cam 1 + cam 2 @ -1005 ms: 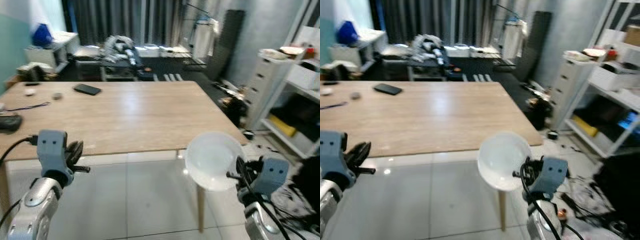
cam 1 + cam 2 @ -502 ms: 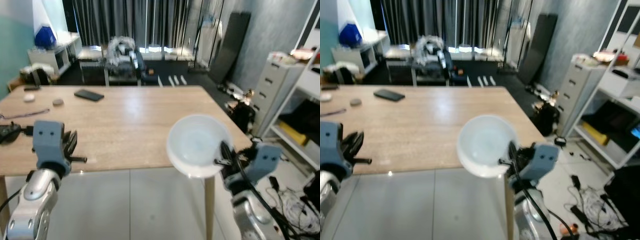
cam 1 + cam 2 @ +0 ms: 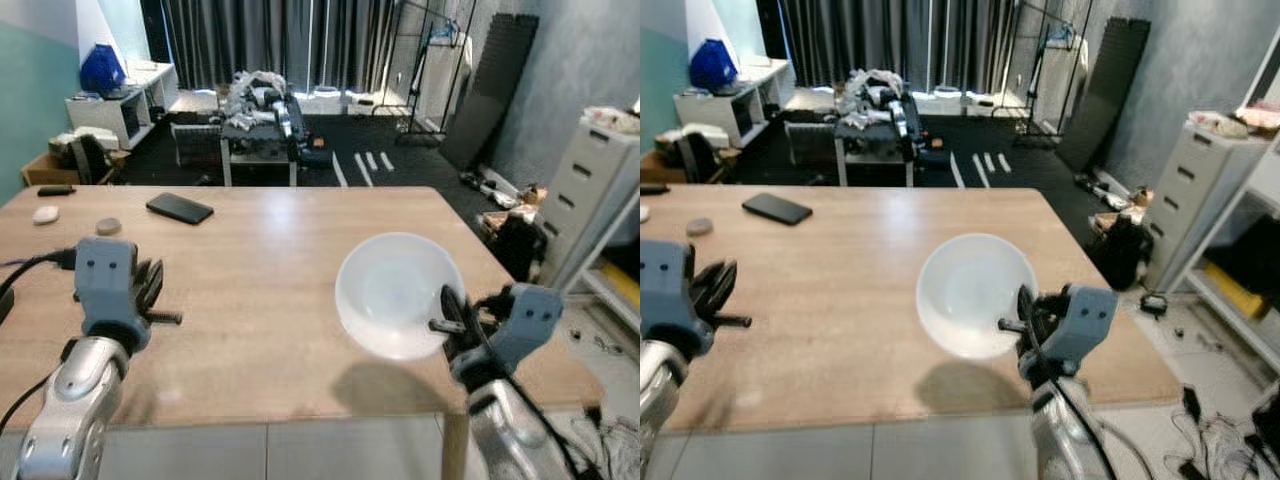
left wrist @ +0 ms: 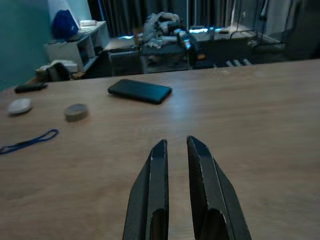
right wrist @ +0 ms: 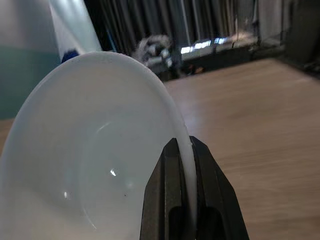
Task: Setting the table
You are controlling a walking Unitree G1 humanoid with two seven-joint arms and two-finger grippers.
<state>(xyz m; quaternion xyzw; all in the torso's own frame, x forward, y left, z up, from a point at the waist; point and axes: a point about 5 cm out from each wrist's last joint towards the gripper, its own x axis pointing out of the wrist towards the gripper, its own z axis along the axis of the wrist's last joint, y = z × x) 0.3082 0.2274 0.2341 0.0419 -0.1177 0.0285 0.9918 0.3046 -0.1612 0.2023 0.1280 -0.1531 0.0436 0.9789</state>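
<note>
White bowl (image 3: 398,293) at lower centre-right of head view, above wooden table (image 3: 260,270); I have right gripper (image 5: 183,150) clamped on rim, so it tilts. Left gripper (image 4: 174,150) lower left: fingers nearly together, seemingly empty, spare.

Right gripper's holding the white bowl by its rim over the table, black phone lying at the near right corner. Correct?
Not quite. The right gripper does pinch the white bowl by its rim above the table, but the black phone lies toward the far left of the table, as the left eye view shows, not at the near right corner.
</note>
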